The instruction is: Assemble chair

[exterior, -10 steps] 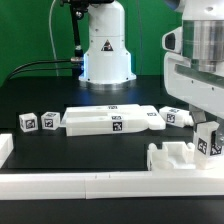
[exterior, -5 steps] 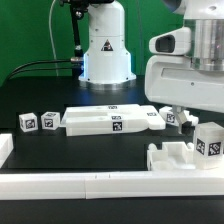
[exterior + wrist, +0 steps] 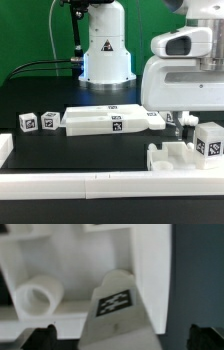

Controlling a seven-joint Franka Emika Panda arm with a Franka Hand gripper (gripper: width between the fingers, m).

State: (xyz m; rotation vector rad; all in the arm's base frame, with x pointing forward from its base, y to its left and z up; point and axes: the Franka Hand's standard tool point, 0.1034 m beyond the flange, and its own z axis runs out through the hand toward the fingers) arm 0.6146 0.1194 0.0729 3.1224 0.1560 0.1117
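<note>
At the exterior view's front right, a white tagged block (image 3: 208, 141) stands upright on a white notched chair piece (image 3: 168, 156). My gripper (image 3: 179, 120) hangs just above and a little left of the block, open and holding nothing. In the wrist view the tagged block (image 3: 115, 308) lies between the two dark fingertips (image 3: 40, 336) with a gap on each side, and the gripper (image 3: 122, 337) touches nothing. A round socket (image 3: 38, 297) shows in the white piece beside the block. A long white slab (image 3: 108, 120) and two small tagged cubes (image 3: 28, 122) lie further left.
The plain white border rail (image 3: 100, 185) runs along the front and turns up at the left (image 3: 5, 148). The arm's white base (image 3: 105, 50) stands at the back centre. Another small tagged part (image 3: 158, 118) lies at the slab's right end, close under the gripper.
The gripper has opened and let go of the tagged block. The block stays standing on the notched piece.
</note>
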